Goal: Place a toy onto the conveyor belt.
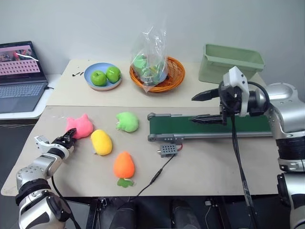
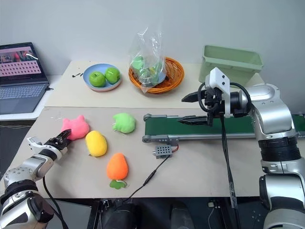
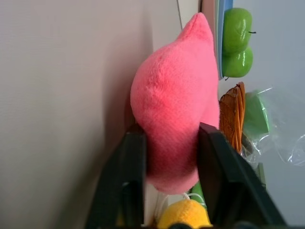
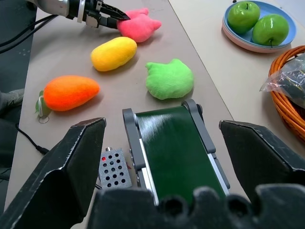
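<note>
Found the toy (image 1: 79,126) at centre left of the head view, on the table (image 1: 214,162), left gripper (image 1: 68,138) pinching its near end, right gripper (image 1: 206,107) spread wide above the conveyor belt (image 1: 209,125); judged light, soft, squashy, best grasped mid-body.

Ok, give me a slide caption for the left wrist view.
Left gripper shut on the pink toy on the table, green apples beyond.
</note>
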You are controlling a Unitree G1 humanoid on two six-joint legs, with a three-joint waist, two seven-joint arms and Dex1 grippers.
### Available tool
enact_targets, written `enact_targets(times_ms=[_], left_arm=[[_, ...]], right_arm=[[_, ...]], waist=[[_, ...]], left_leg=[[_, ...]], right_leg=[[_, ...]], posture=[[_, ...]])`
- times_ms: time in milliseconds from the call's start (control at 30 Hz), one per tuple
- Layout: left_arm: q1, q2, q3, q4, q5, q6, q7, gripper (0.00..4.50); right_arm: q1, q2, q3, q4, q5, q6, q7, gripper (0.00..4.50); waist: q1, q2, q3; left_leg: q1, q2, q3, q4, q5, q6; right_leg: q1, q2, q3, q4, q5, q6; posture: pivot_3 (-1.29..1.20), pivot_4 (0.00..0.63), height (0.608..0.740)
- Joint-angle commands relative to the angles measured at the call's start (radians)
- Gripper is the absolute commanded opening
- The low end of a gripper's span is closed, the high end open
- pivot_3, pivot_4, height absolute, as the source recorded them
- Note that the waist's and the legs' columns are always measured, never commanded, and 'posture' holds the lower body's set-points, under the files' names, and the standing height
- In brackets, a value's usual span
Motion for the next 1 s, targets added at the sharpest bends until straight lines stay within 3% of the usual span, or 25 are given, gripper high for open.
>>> enact_targets(times_ms=[33, 133, 300, 367, 467, 700, 1000], left_arm=[[-0.013, 0.013, 0.032, -0.037, -0.013, -0.036, -0.023, 0.9], [0.005, 0.012, 0.047, -0.115, -0.016, -0.093, -0.062, 0.9], [0.062, -0.028, -0.024, -0.415, 0.057, -0.221, -0.066, 0.9], [0.071, -0.018, -0.092, -0.453, 0.221, -0.371, 0.012, 0.9], [0.122, 0.047, -0.288, -0.506, 0.565, -0.631, 0.058, 0.9], [0.255, 0.316, -0.745, -0.512, 1.347, -1.142, 0.21, 0.9], [0.25, 0.383, -0.877, -0.608, 1.798, -1.385, 0.585, 0.9]], right_arm=[[-0.025, -0.018, -0.03, -0.026, 0.009, 0.001, -0.003, 4.5], [-0.026, -0.013, -0.028, -0.022, 0.007, -0.002, -0.006, 4.5], [-0.027, -0.005, -0.026, -0.014, 0.006, -0.009, -0.011, 4.5], [-0.024, 0.0, -0.024, -0.011, 0.004, -0.012, -0.012, 4.5], [-0.029, 0.006, -0.018, -0.003, -0.004, -0.016, -0.013, 4.5], [-0.042, 0.016, -0.015, 0.007, -0.012, -0.021, -0.009, 4.5], [-0.022, 0.022, -0.022, -0.009, -0.011, -0.02, -0.027, 4.5]], waist=[[-0.001, 0.0, 0.0], [-0.001, 0.0, 0.0], [0.0, 0.0, 0.0], [0.004, 0.0, 0.0], [0.005, 0.0, 0.0], [0.004, 0.0, 0.0], [0.005, 0.001, 0.0]], left_leg=[[0.0, 0.0, 0.0, 0.0, 0.0, 0.0], [0.0, 0.0, 0.0, 0.0, 0.0, 0.0], [-0.002, 0.001, 0.0, 0.0, -0.001, -0.001], [-0.002, 0.0, 0.0, 0.0, -0.001, -0.001], [-0.001, 0.0, 0.0, 0.0, -0.001, -0.001], [-0.001, 0.0, 0.008, -0.006, 0.0, -0.002], [-0.01, 0.001, 0.009, -0.011, 0.001, -0.003]], right_leg=[[0.0, 0.0, 0.0, 0.0, 0.0, 0.0], [0.0, 0.0, 0.0, 0.0, 0.0, 0.0], [-0.001, -0.001, 0.0, -0.001, 0.0, 0.0], [-0.001, -0.001, 0.0, -0.001, 0.0, 0.0], [-0.001, -0.001, 0.0, -0.002, 0.001, -0.001], [-0.003, -0.001, 0.001, -0.004, 0.001, -0.001], [-0.016, -0.001, 0.001, 0.0, 0.002, -0.002]], posture=[[0.0, 0.15, 0.74], [0.0, 0.15, 0.74], [0.0, 0.15, 0.74], [0.0, 0.15, 0.74], [0.0, 0.15, 0.74], [0.0, 0.15, 0.74], [0.0, 0.15, 0.74]])
